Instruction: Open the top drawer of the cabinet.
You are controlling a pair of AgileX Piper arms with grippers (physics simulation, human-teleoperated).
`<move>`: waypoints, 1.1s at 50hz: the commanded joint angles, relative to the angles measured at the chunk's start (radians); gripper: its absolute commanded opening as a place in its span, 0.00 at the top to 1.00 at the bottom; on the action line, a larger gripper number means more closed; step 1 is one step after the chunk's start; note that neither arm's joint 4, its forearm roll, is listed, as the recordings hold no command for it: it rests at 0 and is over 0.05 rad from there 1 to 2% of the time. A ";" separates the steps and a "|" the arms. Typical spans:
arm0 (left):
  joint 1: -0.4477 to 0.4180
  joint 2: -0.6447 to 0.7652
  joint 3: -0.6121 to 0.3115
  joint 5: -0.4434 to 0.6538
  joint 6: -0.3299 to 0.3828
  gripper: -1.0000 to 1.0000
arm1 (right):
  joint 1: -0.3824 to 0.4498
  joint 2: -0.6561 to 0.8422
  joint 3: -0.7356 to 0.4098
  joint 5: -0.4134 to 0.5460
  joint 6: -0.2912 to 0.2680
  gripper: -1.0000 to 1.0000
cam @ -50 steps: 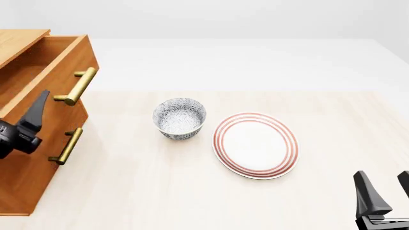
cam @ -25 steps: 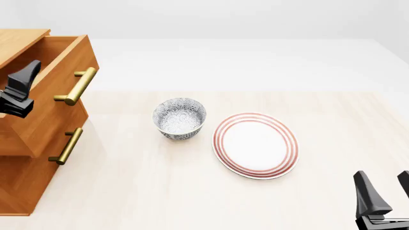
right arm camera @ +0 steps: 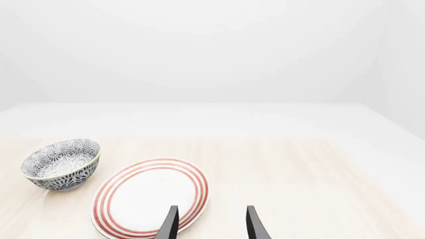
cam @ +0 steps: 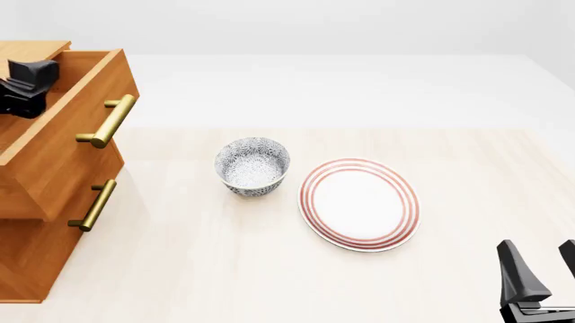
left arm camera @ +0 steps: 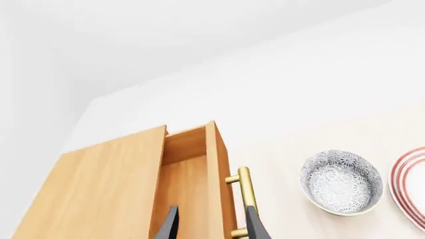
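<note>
The left gripper, jaws parted and empty, hangs above the pulled-out top drawer of the cabinet; right gripper likewise spread, well apart from the cabinet.

cabinet at table's left, bowl centre, plate just right of bowl

This is a bare simulated test scene dressed with a few household things, not a lived-in room: a pale wood-grain worktop ends against blank white with no windows or other furnishings. An orange-brown wooden cabinet with brass bar handles stands at the worktop's edge. Beside it sit a blue-patterned bowl and, just past the bowl, a red-ringed plate, all evenly lit.
</note>
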 commanded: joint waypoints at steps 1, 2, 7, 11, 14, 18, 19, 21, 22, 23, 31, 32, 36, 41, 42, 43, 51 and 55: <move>0.014 0.050 -0.082 0.143 -0.116 0.00 | -0.001 0.000 0.001 -0.001 0.000 0.00; 0.000 0.061 -0.094 0.152 -0.137 0.00 | 0.000 0.000 0.001 -0.001 0.000 0.00; -0.001 0.074 -0.117 0.181 -0.174 0.00 | 0.000 0.000 0.001 -0.001 0.000 0.00; 0.027 0.076 -0.127 0.213 -0.186 0.00 | 0.000 0.000 0.001 -0.001 0.000 0.00; 0.043 0.093 -0.140 0.247 -0.206 0.00 | 0.000 0.000 0.001 -0.001 0.000 0.00; 0.050 0.103 -0.158 0.278 -0.216 0.00 | 0.000 0.000 0.001 -0.001 0.000 0.00; 0.053 0.103 -0.162 0.285 -0.216 0.00 | 0.000 0.000 0.001 -0.001 0.000 0.00; 0.052 0.106 -0.170 0.294 -0.215 0.00 | -0.001 0.000 0.001 -0.001 0.000 0.00; 0.055 0.112 -0.173 0.302 -0.215 0.00 | 0.000 0.000 0.001 -0.001 0.000 0.00; 0.057 0.115 -0.174 0.308 -0.215 0.00 | 0.000 0.000 0.001 -0.001 0.000 0.00; 0.030 0.149 -0.203 0.345 -0.253 0.00 | 0.000 0.000 0.001 -0.001 0.000 0.00; 0.023 0.152 -0.209 0.351 -0.262 0.00 | 0.000 0.000 0.001 -0.001 0.000 0.00; 0.029 0.157 -0.225 0.378 -0.270 0.00 | 0.000 0.000 0.001 -0.001 0.000 0.00; 0.023 0.167 -0.246 0.415 -0.270 0.00 | 0.000 0.000 0.001 -0.001 0.000 0.00; 0.018 0.171 -0.250 0.421 -0.270 0.00 | 0.000 0.000 0.001 -0.001 0.000 0.00; -0.011 0.183 -0.262 0.429 -0.295 0.00 | 0.000 0.000 0.001 -0.001 0.000 0.00; 0.013 0.177 -0.271 0.463 -0.287 0.00 | 0.000 0.000 0.001 -0.001 0.000 0.00; 0.025 0.171 -0.265 0.473 -0.288 0.00 | 0.000 0.000 0.001 -0.001 0.000 0.00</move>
